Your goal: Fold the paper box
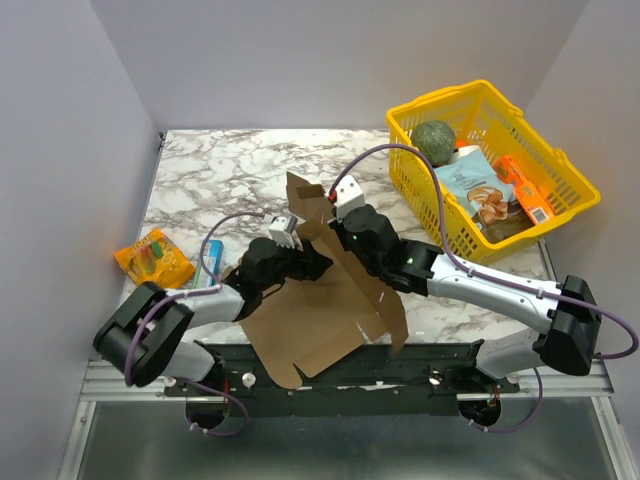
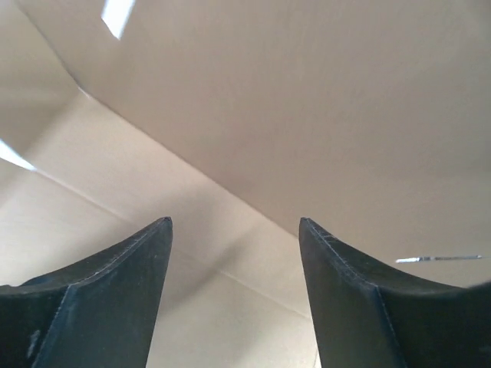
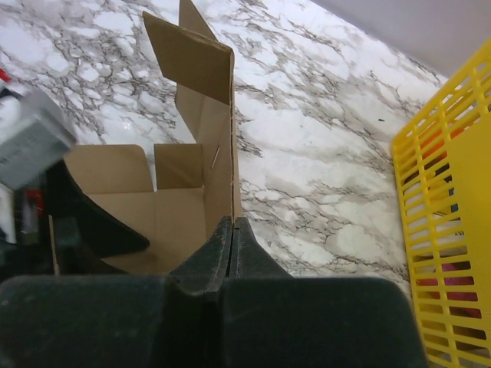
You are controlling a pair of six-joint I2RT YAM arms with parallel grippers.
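Observation:
The paper box (image 1: 310,320) is a plain brown die-cut cardboard sheet lying at the table's near middle, with one panel and its flaps standing up. My right gripper (image 1: 345,240) is shut on the top edge of that upright panel (image 3: 219,165); in the right wrist view the jaws (image 3: 232,222) pinch the thin cardboard edge between them. My left gripper (image 1: 318,266) reaches in from the left, over the flat base. Its fingers (image 2: 235,222) stand wide apart with nothing between them, pointing at the crease where the base meets the raised wall (image 2: 307,100).
A yellow plastic basket (image 1: 560,170) stands at the back right and holds a green round thing (image 1: 433,140) and packets; its side (image 3: 453,230) shows in the right wrist view. An orange snack bag (image 1: 155,257) and a small blue carton (image 1: 211,258) lie at the left.

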